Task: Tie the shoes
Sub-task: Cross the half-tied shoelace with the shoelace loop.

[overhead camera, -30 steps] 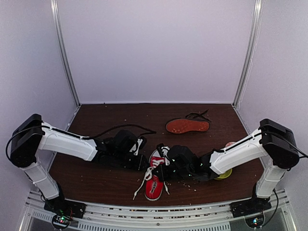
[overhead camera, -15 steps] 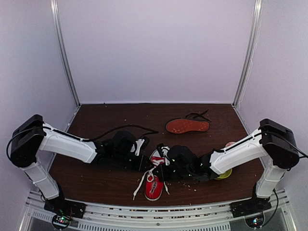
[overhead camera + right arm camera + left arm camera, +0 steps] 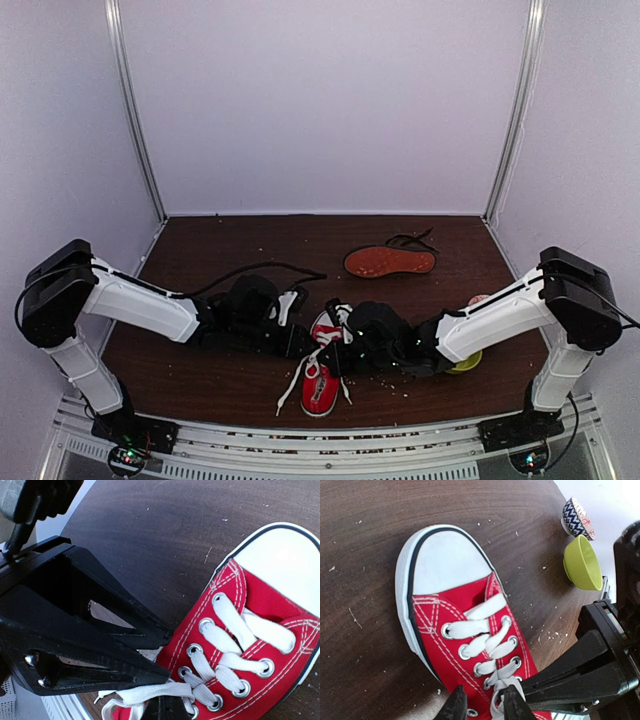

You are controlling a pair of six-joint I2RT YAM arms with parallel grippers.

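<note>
The red sneaker (image 3: 320, 385) lies between my two arms with its white toe cap (image 3: 445, 562) toward the table's back edge. My left gripper (image 3: 482, 703) hovers over the top eyelets. Its fingers (image 3: 455, 706) stand a little apart, with a white lace (image 3: 500, 700) lying against the right one. My right gripper (image 3: 172, 711) is shut at the shoe's throat on a white lace (image 3: 150, 692) that stretches out sideways. The black shoe (image 3: 390, 262) lies upside down at the back, reddish-brown sole up, away from both grippers.
A green bowl (image 3: 582, 562) and a small patterned bowl (image 3: 577, 517) sit on the table to the right, beside my right arm (image 3: 500, 315). Crumbs dot the dark wood table (image 3: 230, 375). White walls close in the back and sides.
My left gripper has shifted slightly over the sneaker's throat. The right arm and both shoes have stayed where they were.
</note>
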